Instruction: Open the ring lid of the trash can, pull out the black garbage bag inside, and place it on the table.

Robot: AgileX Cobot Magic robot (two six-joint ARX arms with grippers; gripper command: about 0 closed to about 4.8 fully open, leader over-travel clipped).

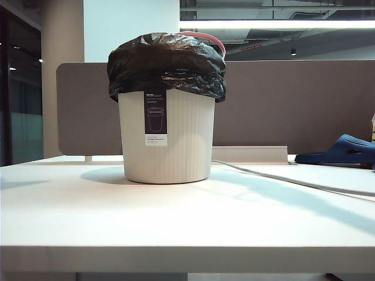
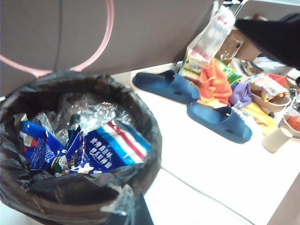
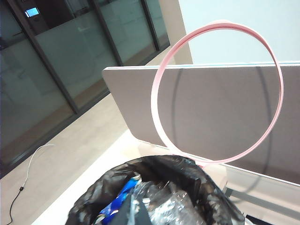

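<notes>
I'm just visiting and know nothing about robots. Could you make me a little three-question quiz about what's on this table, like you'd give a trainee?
1. True or false: the ring lid is swung up, standing open above the trash can.
2. Where is the black garbage bag?
A. Lying on the table
B. In the can, folded over its rim
C. Held by the jaws of a gripper
3. Fill in: beside the can lie two dark blue ____.

Key: 1 true; 2 B; 3 slippers. Both grippers are shut; neither can be made out with certainty in any view.
</notes>
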